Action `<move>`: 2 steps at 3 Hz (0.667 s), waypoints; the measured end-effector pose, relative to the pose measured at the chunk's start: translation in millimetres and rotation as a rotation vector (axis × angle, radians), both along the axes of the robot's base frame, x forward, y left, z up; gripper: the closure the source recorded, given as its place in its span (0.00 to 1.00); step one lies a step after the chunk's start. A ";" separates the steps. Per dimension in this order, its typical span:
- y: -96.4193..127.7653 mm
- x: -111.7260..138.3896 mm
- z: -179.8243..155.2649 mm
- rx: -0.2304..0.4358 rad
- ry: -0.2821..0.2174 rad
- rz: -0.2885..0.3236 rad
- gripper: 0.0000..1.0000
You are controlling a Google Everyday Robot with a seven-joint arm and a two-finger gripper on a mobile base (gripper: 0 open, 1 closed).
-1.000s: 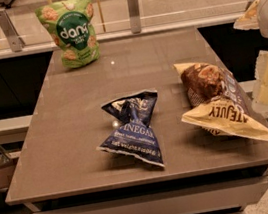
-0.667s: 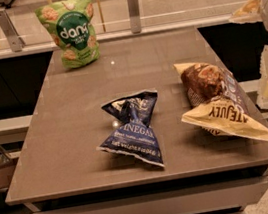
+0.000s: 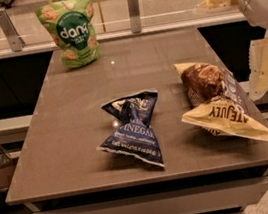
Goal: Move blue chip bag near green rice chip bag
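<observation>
The blue chip bag [image 3: 133, 130] lies on the grey table [image 3: 74, 113] near its front middle, crumpled and pinched, with white "VINEGAR" lettering. The green rice chip bag [image 3: 69, 30] stands upright at the table's far left corner. My gripper [image 3: 227, 49] hangs at the right edge of the view, above the table's far right side. Its two cream fingers [image 3: 266, 61] are spread apart and hold nothing. It is well right of the blue bag and far from the green bag.
A larger cream-yellow and brown bag [image 3: 219, 100] lies on the table's right side, just below my gripper. A glass rail with metal posts [image 3: 133, 8] runs behind the table. Dark gaps drop off on both sides of the table.
My gripper has shifted a little up and to the left at the right edge of the view. None of the three bags has moved.
</observation>
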State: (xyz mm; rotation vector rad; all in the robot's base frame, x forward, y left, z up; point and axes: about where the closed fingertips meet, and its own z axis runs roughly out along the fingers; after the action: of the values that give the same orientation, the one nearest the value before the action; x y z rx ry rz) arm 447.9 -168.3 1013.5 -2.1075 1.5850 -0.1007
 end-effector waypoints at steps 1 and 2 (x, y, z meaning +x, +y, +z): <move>21.9 -3.4 -6.8 -0.065 -0.059 0.195 0.00; 40.6 -7.1 -18.9 -0.130 -0.103 0.375 0.00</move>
State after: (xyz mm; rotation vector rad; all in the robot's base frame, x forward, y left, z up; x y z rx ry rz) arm 440.8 -127.8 994.5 -2.4203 1.1294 -0.1837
